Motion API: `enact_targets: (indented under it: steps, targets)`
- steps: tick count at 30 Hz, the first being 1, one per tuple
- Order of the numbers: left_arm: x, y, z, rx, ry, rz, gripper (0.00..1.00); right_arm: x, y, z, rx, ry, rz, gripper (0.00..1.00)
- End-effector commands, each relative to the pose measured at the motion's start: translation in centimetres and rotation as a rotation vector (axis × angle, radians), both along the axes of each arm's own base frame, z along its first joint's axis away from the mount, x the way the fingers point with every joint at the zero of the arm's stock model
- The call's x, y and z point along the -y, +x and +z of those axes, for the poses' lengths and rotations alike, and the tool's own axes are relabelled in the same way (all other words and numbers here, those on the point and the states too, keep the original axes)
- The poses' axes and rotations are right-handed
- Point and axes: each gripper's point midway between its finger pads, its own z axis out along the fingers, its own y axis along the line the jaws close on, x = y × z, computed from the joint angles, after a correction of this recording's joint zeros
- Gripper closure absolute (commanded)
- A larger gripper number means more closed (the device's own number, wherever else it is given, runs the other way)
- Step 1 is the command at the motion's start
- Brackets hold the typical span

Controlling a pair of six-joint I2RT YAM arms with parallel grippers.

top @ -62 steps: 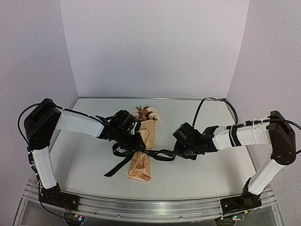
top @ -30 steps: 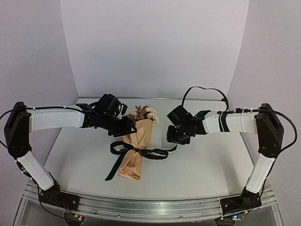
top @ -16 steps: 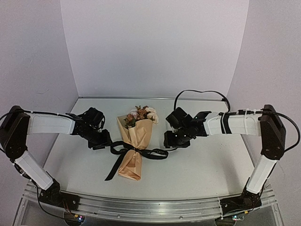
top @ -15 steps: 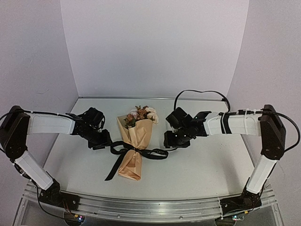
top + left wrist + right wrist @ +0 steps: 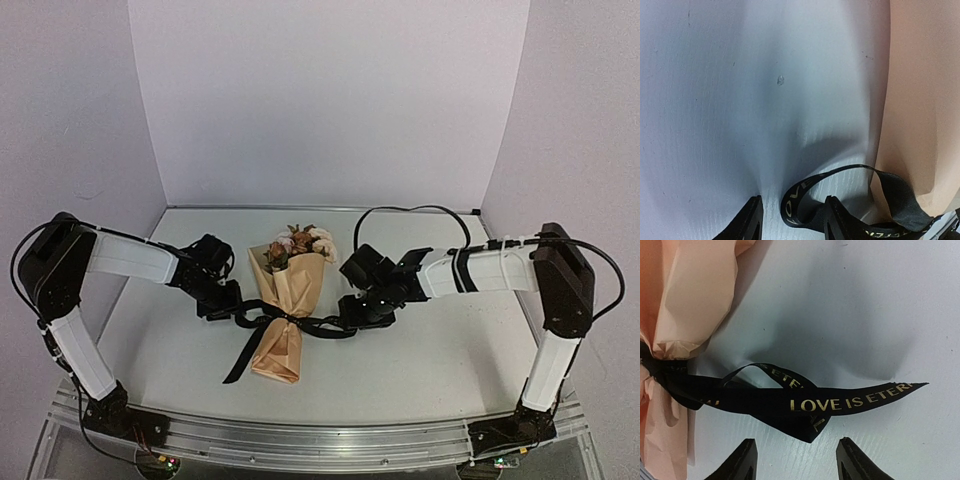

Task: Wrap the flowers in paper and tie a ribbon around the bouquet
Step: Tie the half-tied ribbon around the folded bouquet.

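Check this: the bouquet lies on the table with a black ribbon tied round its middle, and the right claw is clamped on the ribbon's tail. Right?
Not quite. The right claw is open, not clamped: the right wrist view shows its fingers apart and the ribbon tail lying loose on the table beyond them. The bouquet does lie there, ribbon tied round its middle.

Ribbon loop's lower end — just above the left wrist view's bottom edge
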Motion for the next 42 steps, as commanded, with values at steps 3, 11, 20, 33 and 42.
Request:
enact_targets:
  steps: [3,11,20,33,42]
  targets:
    - [0.7,1.5,0.4,0.037,-0.010,0.003,0.61,-0.5,0.1,-1.8,-0.007,-0.036,0.031,0.42]
    - [0.8,1.7,0.1,0.040,-0.006,0.001,0.78,-0.3,0.6,-3.4,-0.007,-0.078,0.002,0.44]
    - [0.5,2.2,0.9,0.070,0.012,0.002,1.00,-0.2,1.6,-3.1,0.025,-0.087,-0.042,0.54]
    - [-0.5,2.7,3.1,0.159,0.043,0.006,1.00,1.9,1.6,-1.7,0.059,-0.116,-0.138,1.00]
    - [-3.3,2.9,4.3,0.233,0.134,0.058,1.00,5.0,0.8,-1.0,0.073,-0.205,-0.187,1.00]
